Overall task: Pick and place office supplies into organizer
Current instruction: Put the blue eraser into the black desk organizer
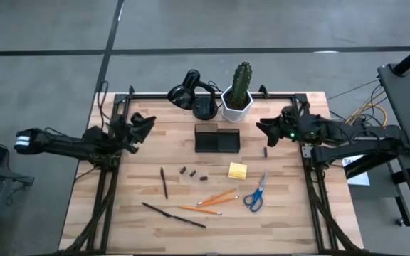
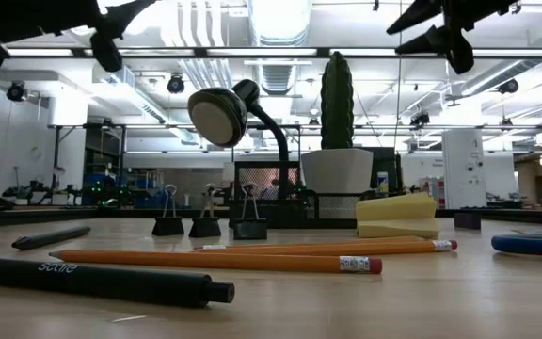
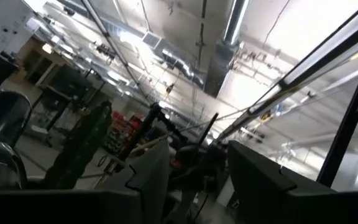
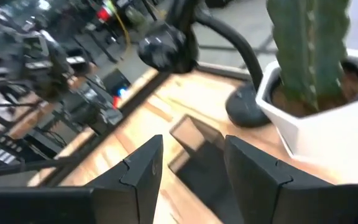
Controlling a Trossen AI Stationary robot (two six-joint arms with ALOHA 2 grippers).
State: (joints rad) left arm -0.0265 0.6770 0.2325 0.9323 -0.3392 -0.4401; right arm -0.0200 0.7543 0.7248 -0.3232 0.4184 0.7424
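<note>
2 dark jointed arms, left arm point(image 1: 62, 144) white-tipped, right arm point(image 1: 333, 132) green-lit

Desk lamp point(image 1: 193, 94) and cactus pot point(image 1: 238, 102) crowd the organizer point(image 1: 217, 139) at twelve o'clock (close behind); its other sides lie open.

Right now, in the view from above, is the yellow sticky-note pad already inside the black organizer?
No. The yellow sticky-note pad lies on the bare wooden table, apart from the black organizer and nearer the scissors.
</note>
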